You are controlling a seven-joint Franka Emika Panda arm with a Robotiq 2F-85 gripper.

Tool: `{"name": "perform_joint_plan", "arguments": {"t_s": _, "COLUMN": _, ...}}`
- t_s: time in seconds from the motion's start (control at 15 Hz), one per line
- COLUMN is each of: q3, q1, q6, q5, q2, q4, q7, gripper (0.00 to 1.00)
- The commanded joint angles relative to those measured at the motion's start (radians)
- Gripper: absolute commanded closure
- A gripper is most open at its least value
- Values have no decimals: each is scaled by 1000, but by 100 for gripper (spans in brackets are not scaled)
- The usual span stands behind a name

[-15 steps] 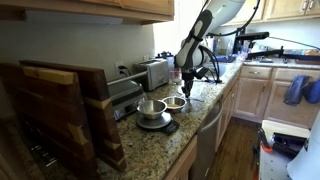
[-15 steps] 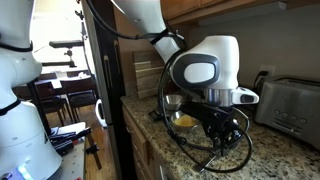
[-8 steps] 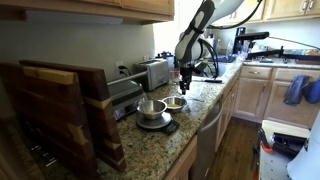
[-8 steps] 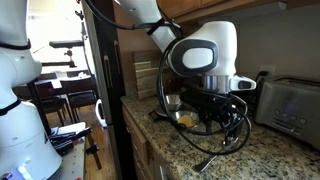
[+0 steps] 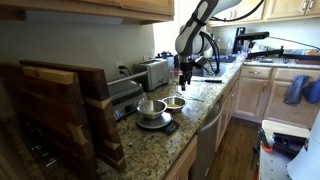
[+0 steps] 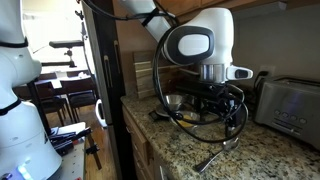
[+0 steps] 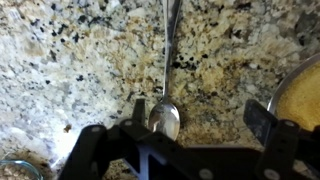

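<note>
A metal spoon lies flat on the speckled granite counter, its handle pointing away toward the top of the wrist view. My gripper hangs above it, open, with nothing between the fingers; the spoon's bowl sits just inside the left finger. In both exterior views the gripper hovers clear of the counter. The spoon also shows near the counter's front edge. A small bowl with yellow contents lies just beside the gripper.
A metal bowl on a scale and the small yellow-filled bowl stand on the counter. A toaster sits at the back. Wooden boards stand in the foreground. Cables loop around the arm.
The gripper has opened wide and risen off the counter. The spoon has been let go and now lies on the granite.
</note>
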Motion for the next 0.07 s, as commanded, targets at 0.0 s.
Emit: {"name": "perform_joint_plan", "arguments": {"t_s": 0.0, "q3": -16, "q1": 16, "q6": -2, "q5": 7, "q2": -1, "q4": 0, "q7": -4, "gripper": 0}}
